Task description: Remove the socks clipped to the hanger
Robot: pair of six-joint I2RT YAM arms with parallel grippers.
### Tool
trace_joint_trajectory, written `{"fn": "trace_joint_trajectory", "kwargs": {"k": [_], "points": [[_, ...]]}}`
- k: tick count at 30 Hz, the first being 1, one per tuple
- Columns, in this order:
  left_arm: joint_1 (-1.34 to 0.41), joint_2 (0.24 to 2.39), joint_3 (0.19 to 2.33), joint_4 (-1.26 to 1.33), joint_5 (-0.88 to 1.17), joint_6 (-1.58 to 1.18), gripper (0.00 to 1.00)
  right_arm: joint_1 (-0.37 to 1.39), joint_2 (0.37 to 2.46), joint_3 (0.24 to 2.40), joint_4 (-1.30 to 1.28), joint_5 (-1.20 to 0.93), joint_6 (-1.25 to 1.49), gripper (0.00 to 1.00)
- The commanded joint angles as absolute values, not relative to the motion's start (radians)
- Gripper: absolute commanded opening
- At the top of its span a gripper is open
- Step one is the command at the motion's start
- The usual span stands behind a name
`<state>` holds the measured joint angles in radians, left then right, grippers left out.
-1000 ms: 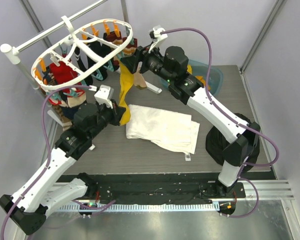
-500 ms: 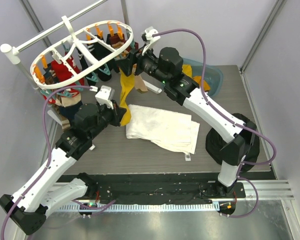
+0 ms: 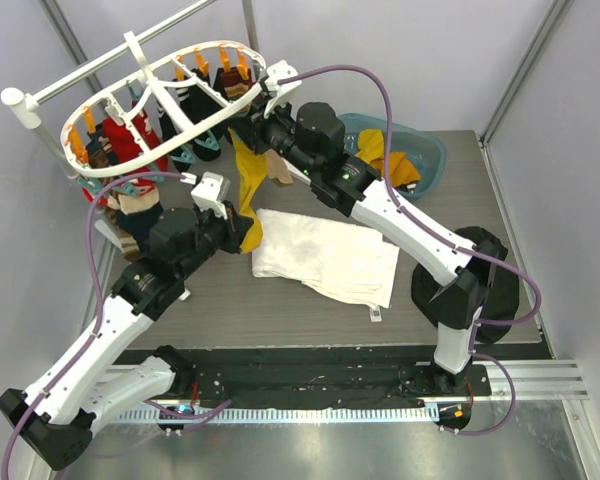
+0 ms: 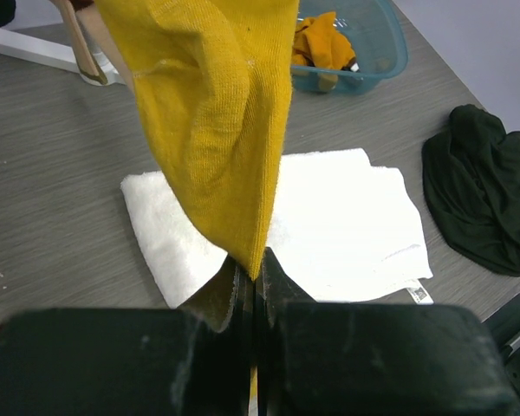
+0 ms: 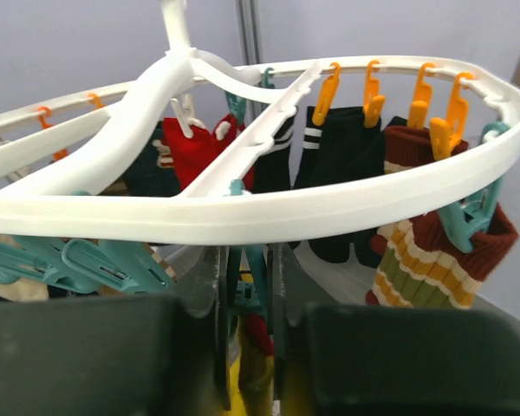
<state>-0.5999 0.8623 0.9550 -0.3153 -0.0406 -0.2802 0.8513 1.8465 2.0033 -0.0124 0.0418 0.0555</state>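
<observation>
The white oval hanger (image 3: 110, 175) hangs at the back left, with red, black, tan and striped socks clipped under it. A mustard yellow sock (image 3: 248, 195) dangles from its near right side. My left gripper (image 3: 248, 232) is shut on that sock's lower end (image 4: 217, 113), pinched at the fingertips (image 4: 255, 273). My right gripper (image 3: 248, 125) sits just under the hanger's rim (image 5: 243, 217), shut on a teal clip (image 5: 253, 269) that holds the top of the yellow sock. A brown-and-cream striped sock (image 5: 433, 251) and black socks (image 5: 338, 182) hang behind.
A folded white cloth (image 3: 325, 255) lies mid-table below the sock. A teal basin (image 3: 400, 150) holding orange fabric stands at the back right. A black garment heap (image 3: 500, 285) lies at the right. The white pole stand (image 3: 80, 80) carries the hanger.
My right gripper has moved left up to the hanger's rim and closed on the teal clip. The left gripper has kept its hold on the yellow sock.
</observation>
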Motion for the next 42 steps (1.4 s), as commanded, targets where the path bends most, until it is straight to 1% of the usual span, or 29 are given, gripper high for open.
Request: {"fn": "trace_joint_trajectory", "kwargs": {"k": [1,14,15,16,17,18,20,21,22,23,24,25,26,27,28,30,31,32,34,36,37,39,40,42], "points": [[-0.598,0.839,0.946,-0.287,-0.040,-0.268,0.00,0.857,1.815,1.988,0.066,0.094,0.043,0.01],[-0.598,0.839,0.939,-0.290,-0.034,-0.278,0.00,0.859,1.821,1.988,0.072,0.109,0.072,0.01],[-0.598,0.839,0.939,-0.287,-0.035,-0.281,0.00,0.859,1.824,1.993,0.072,0.110,0.077,0.07],[-0.598,0.838,0.937,-0.288,-0.034,-0.281,0.00,0.859,1.824,1.991,0.075,0.112,0.078,0.18],[-0.598,0.841,0.939,-0.288,-0.037,-0.281,0.00,0.859,1.824,1.991,0.075,0.112,0.083,0.36],[-0.598,0.841,0.939,-0.287,-0.037,-0.282,0.00,0.861,1.824,1.993,0.078,0.112,0.086,0.42],[-0.598,0.842,0.939,-0.287,-0.032,-0.284,0.00,0.859,1.824,1.997,0.080,0.114,0.087,0.48],[-0.600,0.844,0.940,-0.285,-0.032,-0.284,0.00,0.859,1.825,1.999,0.080,0.112,0.084,0.48],[-0.598,0.844,0.940,-0.284,-0.031,-0.285,0.00,0.861,1.828,2.002,0.074,0.109,0.081,0.36],[-0.598,0.844,0.940,-0.284,-0.031,-0.287,0.00,0.862,1.830,2.008,0.069,0.113,0.077,0.26],[-0.600,0.845,0.940,-0.284,-0.032,-0.287,0.00,0.862,1.832,2.011,0.061,0.118,0.071,0.19],[-0.598,0.842,0.940,-0.284,-0.032,-0.287,0.00,0.862,1.832,2.011,0.058,0.124,0.071,0.15],[-0.598,0.842,0.939,-0.285,-0.034,-0.285,0.00,0.861,1.830,2.011,0.057,0.132,0.071,0.15],[-0.598,0.841,0.939,-0.285,-0.032,-0.285,0.00,0.861,1.829,2.011,0.054,0.133,0.074,0.18],[-0.598,0.841,0.939,-0.285,-0.032,-0.285,0.00,0.861,1.825,2.010,0.049,0.135,0.075,0.27],[-0.598,0.836,0.937,-0.287,-0.034,-0.285,0.00,0.862,1.812,1.996,0.051,0.132,0.078,0.35],[-0.598,0.833,0.937,-0.287,-0.032,-0.284,0.00,0.862,1.806,1.987,0.055,0.132,0.078,0.43],[-0.598,0.830,0.936,-0.287,-0.034,-0.284,0.00,0.862,1.790,1.967,0.058,0.126,0.080,0.46],[-0.598,0.825,0.936,-0.287,-0.035,-0.284,0.00,0.862,1.770,1.945,0.060,0.126,0.080,0.52],[-0.600,0.827,0.934,-0.287,-0.038,-0.281,0.00,0.862,1.727,1.899,0.058,0.121,0.080,0.55],[-0.598,0.827,0.936,-0.287,-0.040,-0.281,0.00,0.861,1.709,1.855,0.058,0.121,0.078,0.58],[-0.598,0.830,0.939,-0.290,-0.034,-0.278,0.00,0.862,1.643,1.801,0.061,0.120,0.081,0.62],[-0.598,0.830,0.940,-0.291,-0.034,-0.276,0.00,0.861,1.620,1.734,0.064,0.118,0.080,0.65],[-0.598,0.825,0.940,-0.290,-0.026,-0.276,0.00,0.861,1.533,1.649,0.099,0.107,0.063,0.67]]}}
